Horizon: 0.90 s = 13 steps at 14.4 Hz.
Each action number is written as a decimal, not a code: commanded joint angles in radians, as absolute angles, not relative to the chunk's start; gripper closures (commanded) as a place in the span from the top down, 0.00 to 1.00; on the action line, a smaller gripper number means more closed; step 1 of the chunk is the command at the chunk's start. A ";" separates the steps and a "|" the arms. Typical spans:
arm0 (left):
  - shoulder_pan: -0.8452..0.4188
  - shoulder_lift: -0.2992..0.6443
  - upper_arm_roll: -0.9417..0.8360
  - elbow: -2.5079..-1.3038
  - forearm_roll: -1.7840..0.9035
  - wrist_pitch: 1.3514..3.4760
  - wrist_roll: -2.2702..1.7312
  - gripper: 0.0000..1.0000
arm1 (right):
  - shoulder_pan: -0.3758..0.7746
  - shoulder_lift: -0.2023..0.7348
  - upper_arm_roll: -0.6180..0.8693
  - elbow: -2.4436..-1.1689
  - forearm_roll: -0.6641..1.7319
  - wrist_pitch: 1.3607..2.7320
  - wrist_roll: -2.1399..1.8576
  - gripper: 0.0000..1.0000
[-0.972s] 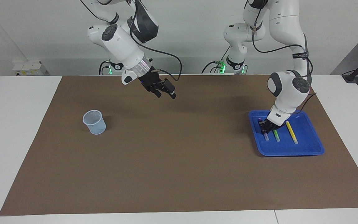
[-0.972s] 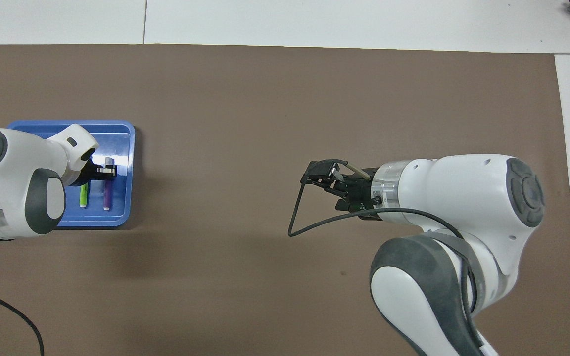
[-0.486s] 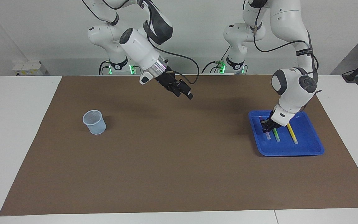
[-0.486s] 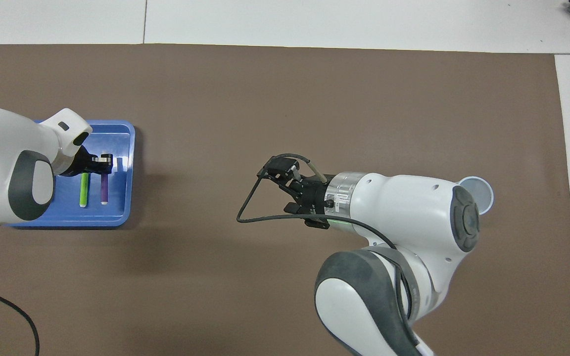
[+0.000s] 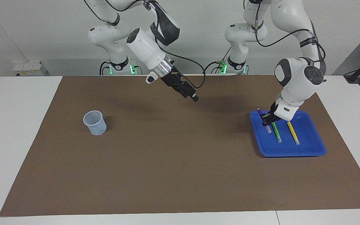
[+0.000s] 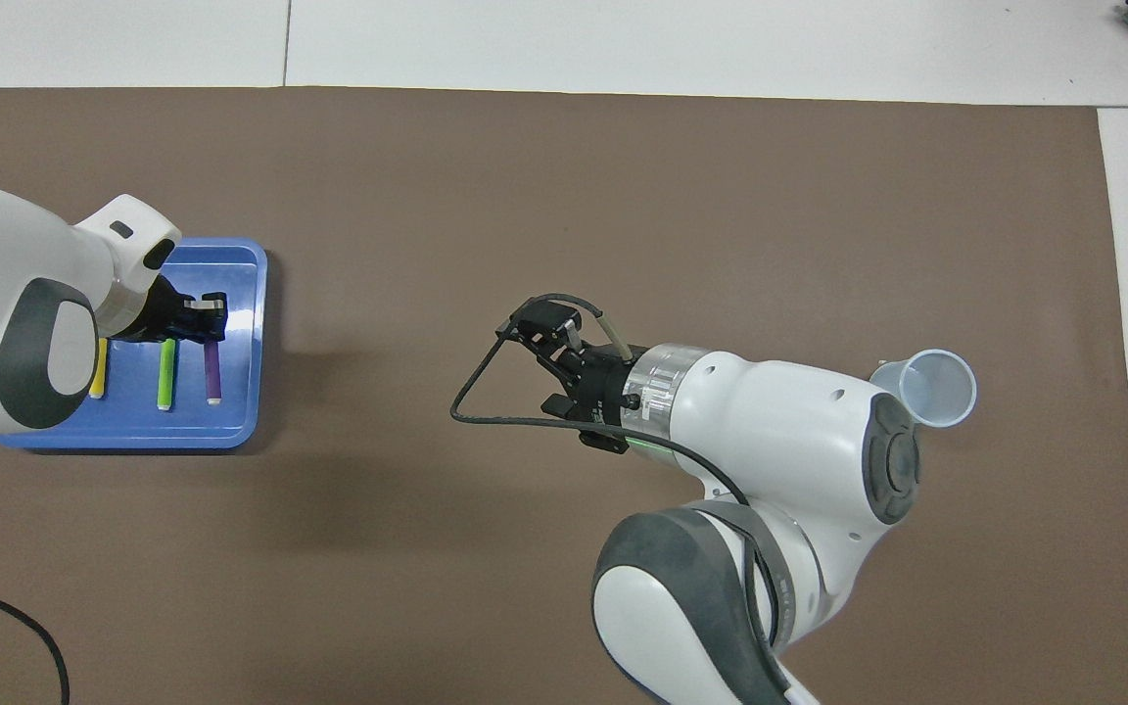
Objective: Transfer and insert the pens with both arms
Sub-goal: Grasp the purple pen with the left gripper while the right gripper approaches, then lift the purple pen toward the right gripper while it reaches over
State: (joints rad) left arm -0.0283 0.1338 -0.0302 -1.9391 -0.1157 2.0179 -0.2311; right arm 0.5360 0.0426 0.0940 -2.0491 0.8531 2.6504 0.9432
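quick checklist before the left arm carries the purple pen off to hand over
1. Left gripper shut on the purple pen: ok.
2. Pen clear of the blue tray: ok; it is held about level, well above the tray floor.
3. Green pen and yellow pen lying in the tray, apart from the grip: ok.
4. Right gripper in place to receive: not ok; it hangs over the middle of the mat, well apart from the pen.
5. Cup upright, mouth unobstructed: ok.

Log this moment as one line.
left tool: shut on purple pen, over blue tray | right tool: raised mid-table | cup: empty
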 commanded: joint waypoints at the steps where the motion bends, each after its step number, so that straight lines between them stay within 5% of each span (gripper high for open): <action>1: -0.040 0.071 -0.021 -1.950 -0.191 1.948 -0.355 0.00 | 0.560 0.061 0.092 -2.036 0.931 2.694 0.954 1.00; 7: -0.061 0.002 -0.021 -1.999 -0.422 1.942 -0.698 0.00 | 0.615 0.072 0.092 -2.029 0.940 2.734 0.954 1.00; 13: -0.061 -0.214 -0.021 -2.183 -0.580 1.994 -0.912 0.00 | 0.701 0.069 0.092 -2.029 0.937 2.761 0.831 1.00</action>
State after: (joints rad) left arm -0.0496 -0.0966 -0.0319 -2.0739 -0.5455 1.9521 -0.8226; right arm 0.6763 0.0611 0.0946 -2.0417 0.9215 2.7475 0.8874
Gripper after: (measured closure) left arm 0.833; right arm 0.000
